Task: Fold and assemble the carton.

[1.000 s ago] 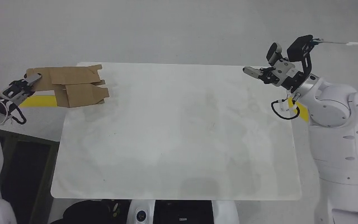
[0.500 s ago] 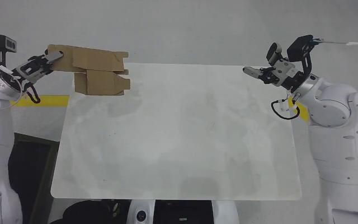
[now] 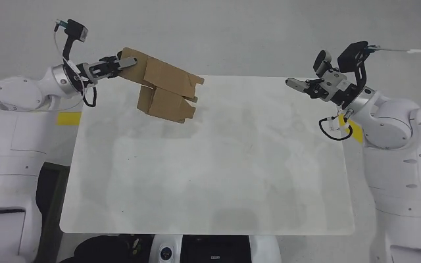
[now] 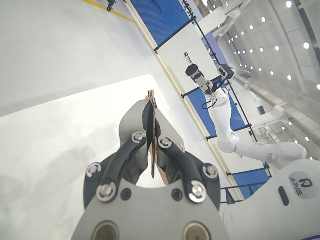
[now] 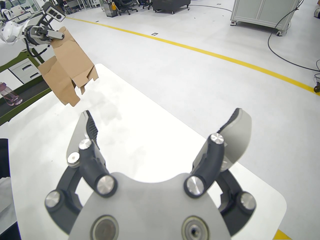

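Carton [image 3: 164, 89]: flattened brown cardboard, hanging tilted in the air over the eleven o'clock corner of my table [image 3: 217, 171].
Left gripper [image 3: 130, 62]: my fingers are clamped on the carton's edge at its ten o'clock end.
Right gripper [image 3: 294, 83]: my fingers are spread wide, holding nothing, at the table's two o'clock edge.

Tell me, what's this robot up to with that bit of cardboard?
It is meant to fold a carton into shape. Its left gripper is shut on one edge of the flattened carton, holding it up over the far left corner of the table, apparently clear of the surface. The right gripper hangs open and empty over the opposite far corner, well apart from the carton. No folding shows yet: the carton is flat.
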